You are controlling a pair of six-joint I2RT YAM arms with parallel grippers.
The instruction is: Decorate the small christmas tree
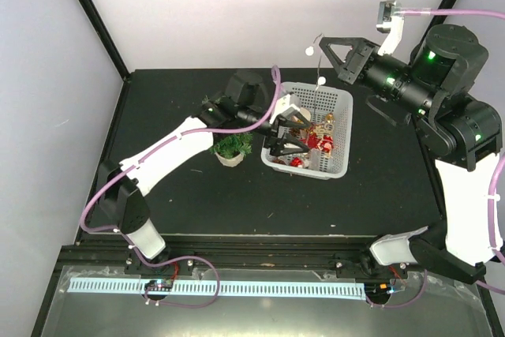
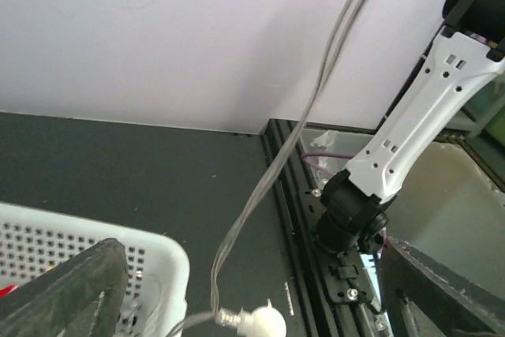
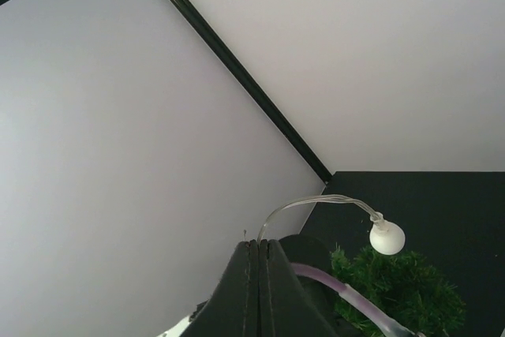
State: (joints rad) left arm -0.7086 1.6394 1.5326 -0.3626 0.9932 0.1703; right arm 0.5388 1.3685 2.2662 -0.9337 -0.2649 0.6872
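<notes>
The left gripper point(image 1: 298, 136) hangs with jaws wide apart over the white perforated plastic basket point(image 1: 348, 128). The raised right gripper point(image 1: 323, 43) is closed on a thin clear wire with white bulbs point(image 3: 316, 201). The small christmas tree point(image 1: 231, 147), bushy and dark green, stands just beside the basket.

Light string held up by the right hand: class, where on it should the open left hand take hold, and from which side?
Probably the light string just above its white bulb, the left hand coming in level from the basket side, fingers across it. The string climbs almost straight towards the shut right hand, and the wider bulb below should stop any slip.
</notes>
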